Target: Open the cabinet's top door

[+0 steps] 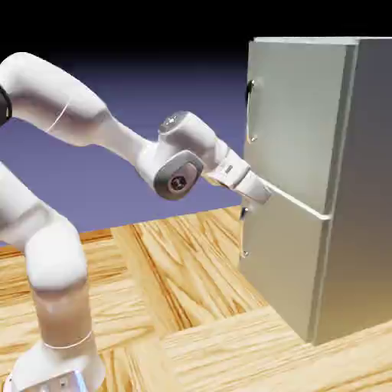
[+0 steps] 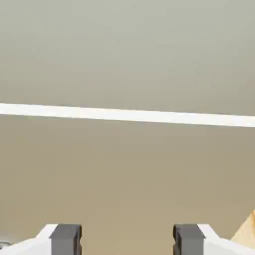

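Door (image 1: pixel 295 126) shut, its upright handle (image 1: pixel 250 111) well above the pincer (image 1: pixel 256 193). Pincer spread, pinching nothing, nosed up near the seam (image 2: pixel 127 115) between panels. Next reach, likely: upward.

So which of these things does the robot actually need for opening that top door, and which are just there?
Needed:
- cabinet
- top door
- its curved handle
- gripper, jaws open, near the seam between the doors

Just there:
- lower door
- wooden floor
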Controlling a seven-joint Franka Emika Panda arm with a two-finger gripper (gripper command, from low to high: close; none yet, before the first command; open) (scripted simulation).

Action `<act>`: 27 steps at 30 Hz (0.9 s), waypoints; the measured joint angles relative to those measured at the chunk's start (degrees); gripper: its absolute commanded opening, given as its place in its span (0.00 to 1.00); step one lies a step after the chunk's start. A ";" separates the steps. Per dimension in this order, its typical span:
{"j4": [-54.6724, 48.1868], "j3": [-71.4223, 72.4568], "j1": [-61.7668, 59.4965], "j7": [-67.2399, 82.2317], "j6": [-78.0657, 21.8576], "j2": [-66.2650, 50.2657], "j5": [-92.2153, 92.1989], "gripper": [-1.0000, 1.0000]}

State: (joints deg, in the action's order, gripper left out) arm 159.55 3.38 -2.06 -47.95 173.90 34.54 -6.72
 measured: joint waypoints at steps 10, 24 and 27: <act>-5.38 12.53 -10.20 -20.37 -0.39 6.96 -24.92 0.50; -12.92 30.07 -24.47 -48.90 -0.94 16.69 -59.81 0.50; -14.53 33.83 -27.53 -55.01 -1.05 18.78 -67.29 0.50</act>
State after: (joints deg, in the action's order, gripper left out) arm 145.02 37.21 -29.59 -102.96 172.85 53.32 -74.01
